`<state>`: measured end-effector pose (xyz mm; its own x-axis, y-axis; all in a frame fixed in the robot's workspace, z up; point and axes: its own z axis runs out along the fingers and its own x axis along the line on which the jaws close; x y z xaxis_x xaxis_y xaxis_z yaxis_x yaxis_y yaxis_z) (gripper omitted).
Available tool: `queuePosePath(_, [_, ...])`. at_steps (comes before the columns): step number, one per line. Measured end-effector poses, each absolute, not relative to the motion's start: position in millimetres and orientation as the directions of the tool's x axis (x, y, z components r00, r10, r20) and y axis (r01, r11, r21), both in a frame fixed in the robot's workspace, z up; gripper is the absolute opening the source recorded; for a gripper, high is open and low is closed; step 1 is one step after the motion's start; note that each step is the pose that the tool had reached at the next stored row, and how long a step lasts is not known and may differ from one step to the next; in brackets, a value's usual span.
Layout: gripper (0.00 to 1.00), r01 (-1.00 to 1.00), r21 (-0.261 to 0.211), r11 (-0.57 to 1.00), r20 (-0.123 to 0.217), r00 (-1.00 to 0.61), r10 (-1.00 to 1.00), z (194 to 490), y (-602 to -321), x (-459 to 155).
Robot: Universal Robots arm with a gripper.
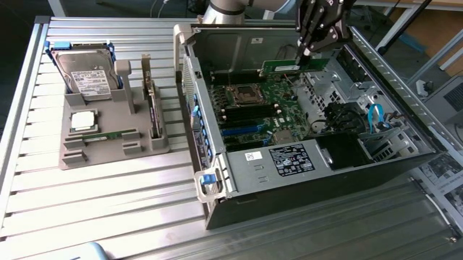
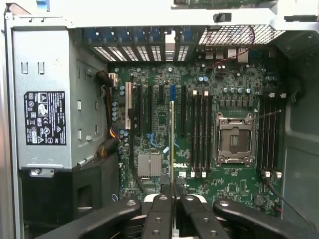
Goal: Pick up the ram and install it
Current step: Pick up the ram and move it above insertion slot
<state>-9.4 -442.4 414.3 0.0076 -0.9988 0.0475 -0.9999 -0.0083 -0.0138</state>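
Observation:
The ram (image 1: 283, 66), a thin green stick, hangs over the far end of the motherboard (image 1: 278, 122) inside the open computer case (image 1: 304, 200). My gripper (image 1: 307, 53) is shut on the ram's end, above the motherboard. In the wrist view the ram (image 2: 172, 139) shows edge-on as a narrow line running out from between the black fingers (image 2: 160, 209) of the gripper (image 2: 173, 189). It points across the board, between the expansion slots and the black memory slots (image 2: 199, 134). The processor socket (image 2: 235, 139) lies beside those slots.
A grey holder tray (image 1: 108, 154) at the exterior view's left carries a hard drive (image 1: 87, 76), a square silver chip (image 1: 83, 120) and an upright card (image 1: 150, 103). Inside the case are the power supply (image 2: 45, 99) and a blue cable (image 1: 374, 116). The table is slatted metal.

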Motion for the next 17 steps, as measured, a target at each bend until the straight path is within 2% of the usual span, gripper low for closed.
queuePosePath(17, [0.12, -1.0, -0.014, -0.008, 0.048, 0.008, -0.999, 414, -442, 24])
